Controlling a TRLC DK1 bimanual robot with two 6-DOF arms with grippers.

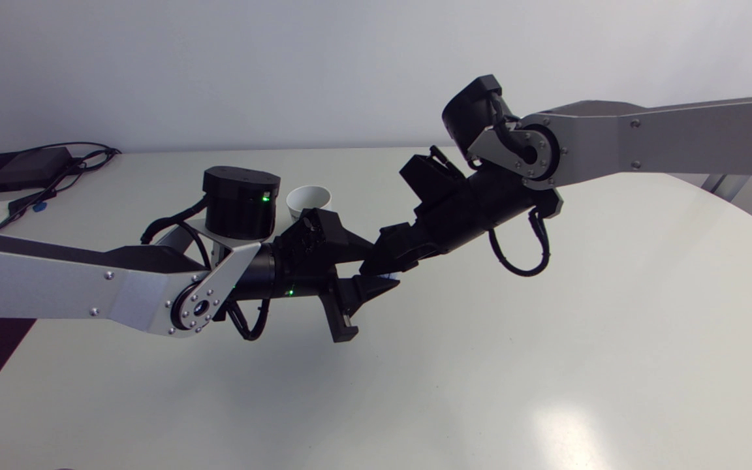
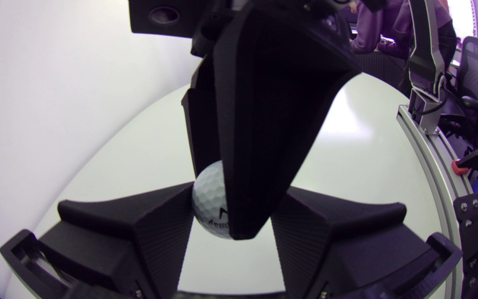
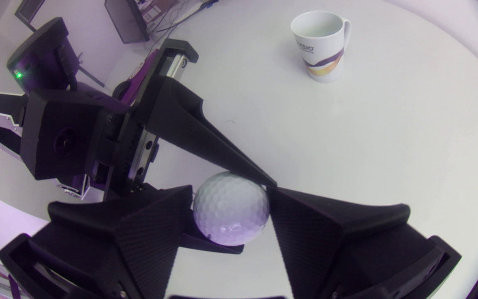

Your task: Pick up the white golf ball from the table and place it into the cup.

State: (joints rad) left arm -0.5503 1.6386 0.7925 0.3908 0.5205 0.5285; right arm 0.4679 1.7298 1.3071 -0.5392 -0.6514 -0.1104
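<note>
We see a white golf ball (image 3: 230, 207), dimpled all over, with a small black mark printed on it. The cup (image 3: 321, 41) is white, crossed by a sweep of purple over orange-gold, with dark lettering above that. The left gripper (image 2: 240, 189) and the right gripper (image 3: 230, 189) are matte black, their finger faces covered in a fine ribbed grain. Our left arm (image 1: 43, 287) and right arm (image 1: 676, 137) are silver-grey with black joints; small green lights (image 1: 265, 194) glow on the left one. The table (image 1: 546, 359) is plain off-white. At its far left corner lies a black box (image 1: 17, 168) with black cables (image 1: 95, 155), one carrying a blue tag (image 1: 38, 207).
</note>
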